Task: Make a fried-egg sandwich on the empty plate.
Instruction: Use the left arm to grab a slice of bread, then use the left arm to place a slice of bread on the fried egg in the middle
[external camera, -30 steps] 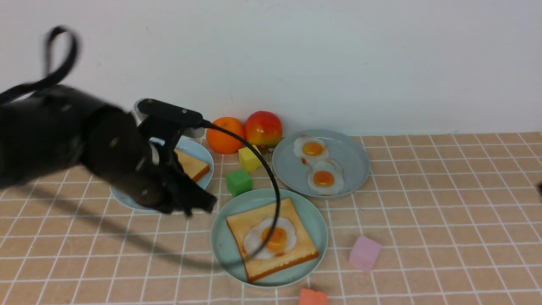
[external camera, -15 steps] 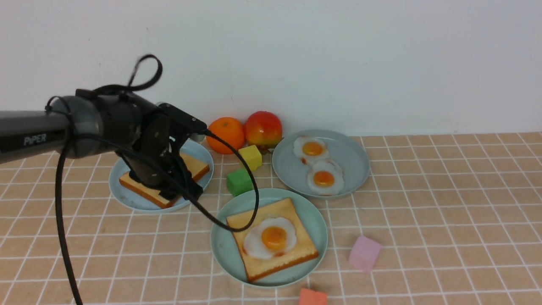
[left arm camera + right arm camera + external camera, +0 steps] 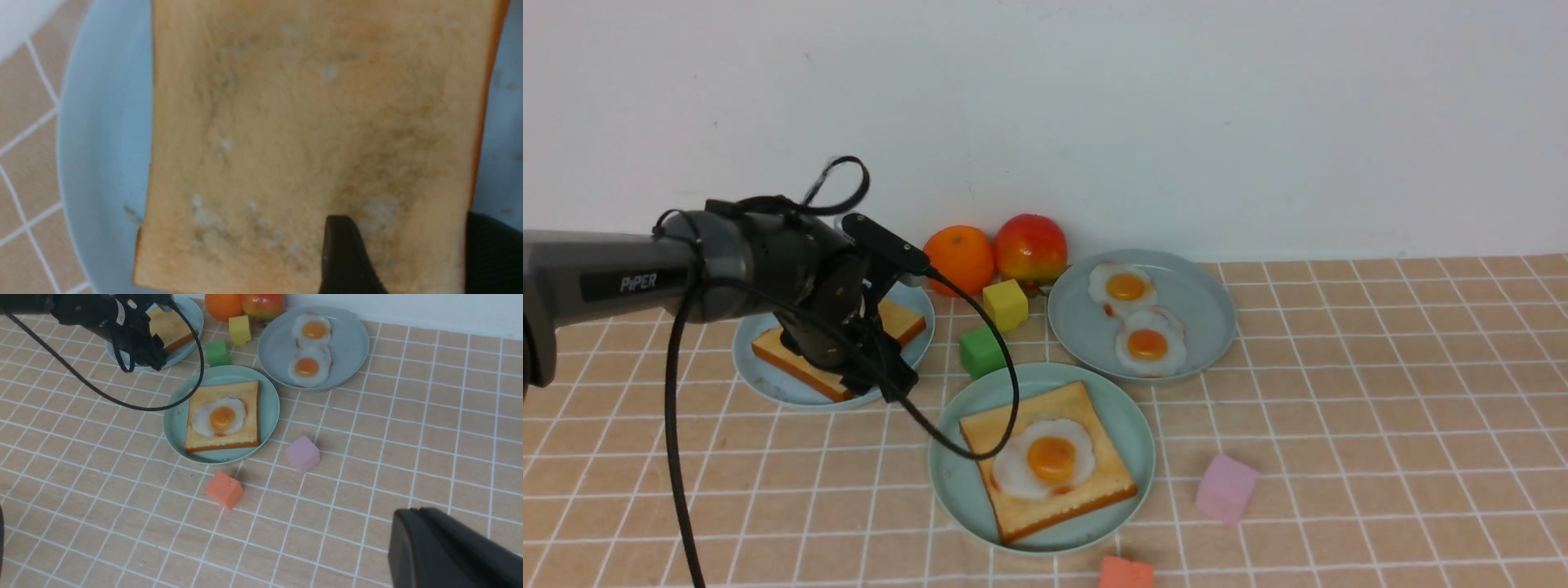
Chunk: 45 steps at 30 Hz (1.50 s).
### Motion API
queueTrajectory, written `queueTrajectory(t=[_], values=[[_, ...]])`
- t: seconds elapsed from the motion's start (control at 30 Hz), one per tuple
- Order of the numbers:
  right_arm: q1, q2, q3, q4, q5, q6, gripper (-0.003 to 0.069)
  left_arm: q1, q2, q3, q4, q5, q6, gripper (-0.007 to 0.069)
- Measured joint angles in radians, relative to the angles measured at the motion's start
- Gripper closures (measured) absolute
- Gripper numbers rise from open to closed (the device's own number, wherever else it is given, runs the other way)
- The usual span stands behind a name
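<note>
Sitting on the mint-green plate (image 3: pixel 952 482), front and centre, is the half-built sandwich (image 3: pixel 1049 467): one toast slice (image 3: pixel 1094 487) with the egg (image 3: pixel 1052 457) on top. The second slice (image 3: pixel 286 122) lies on the pale blue plate (image 3: pixel 760 376) beside it. Imo a shallow pinch on that crust could let it droop or slip out. Arm-wise, the left gripper (image 3: pixel 890 380) tips down over it, jaws apart, straddling one edge.

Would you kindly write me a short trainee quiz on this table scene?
1. True or false: the mint plate holds toast topped with an egg.
2. How many eggs lie on the grey plate?
3. Which sits nearest the apple: A pink cube, B yellow cube, C green cube?
Key: 1 true; 2 two; 3 B.
</note>
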Motion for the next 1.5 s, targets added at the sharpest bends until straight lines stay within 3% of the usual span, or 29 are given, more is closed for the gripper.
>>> queueTrajectory(t=[0.17, 0.27, 0.3, 0.37, 0.43, 0.67, 0.83, 1.0, 1.23, 1.5], values=[[0.000, -0.001, 0.000, 0.000, 0.000, -0.001, 0.0645, 0.000, 0.002, -0.003, -0.025, 0.007, -0.012, 0.0304], [0.000, -0.001, 0.000, 0.000, 0.000, -0.001, 0.0645, 0.000, 0.002, -0.005, -0.041, 0.016, -0.013, 0.0386], [0.000, -0.001, 0.000, 0.000, 0.000, -0.002, 0.0645, 0.000, -0.002, -0.007, -0.062, 0.021, -0.013, 0.0469], [0.000, -0.001, 0.000, 0.000, 0.000, -0.004, 0.0644, 0.000, -0.013, -0.007, -0.073, 0.030, -0.013, 0.0548], [0.000, -0.001, 0.000, -0.002, 0.000, -0.005, 0.0642, 0.000, -0.037, -0.005, -0.086, 0.056, -0.013, 0.0587], [0.000, -0.001, 0.000, -0.004, 0.000, -0.033, 0.0638, -0.069, -0.265, 0.026, -0.138, 0.108, 0.043, 0.0586], [0.000, -0.006, 0.000, -0.004, 0.000, -0.033, 0.0636, -0.292, -0.395, 0.149, -0.213, 0.066, 0.229, 0.0586], [0.000, -0.038, 0.000, -0.004, 0.000, -0.033, 0.0629, -0.412, -0.392, 0.233, -0.198, 0.027, 0.270, 0.0586], [0.000, -0.113, 0.000, -0.004, 0.000, -0.033, 0.0627, -0.423, -0.347, 0.242, -0.183, 0.009, 0.269, 0.0586], [0.000, -0.151, 0.000, -0.004, 0.001, -0.033, 0.0627, -0.423, -0.304, 0.242, -0.256, 0.043, 0.332, 0.0586]])
